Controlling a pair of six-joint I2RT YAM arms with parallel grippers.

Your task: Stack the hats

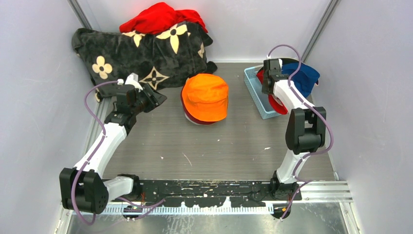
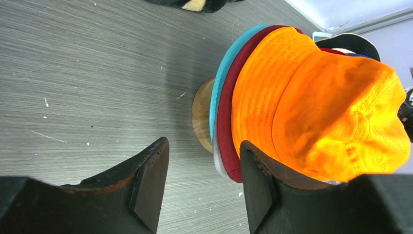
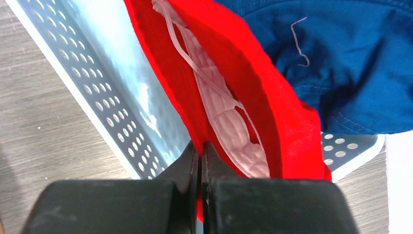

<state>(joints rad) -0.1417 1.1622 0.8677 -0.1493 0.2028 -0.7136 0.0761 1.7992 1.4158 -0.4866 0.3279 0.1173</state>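
- Mid-table, orange hat tops the stack over maroon hat and teal hat brims, on a wooden stand.
- Left gripper spread wide, empty, near the stack.
- Right gripper clamped on red hat edge at the pale blue basket.
- Royal blue hat lies against the red hat, in the same basket.

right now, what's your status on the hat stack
Left gripper open, empty, beside the stack. Right gripper shut on red hat at the blue basket. Orange hat tops the stack; royal blue hat draped on basket.
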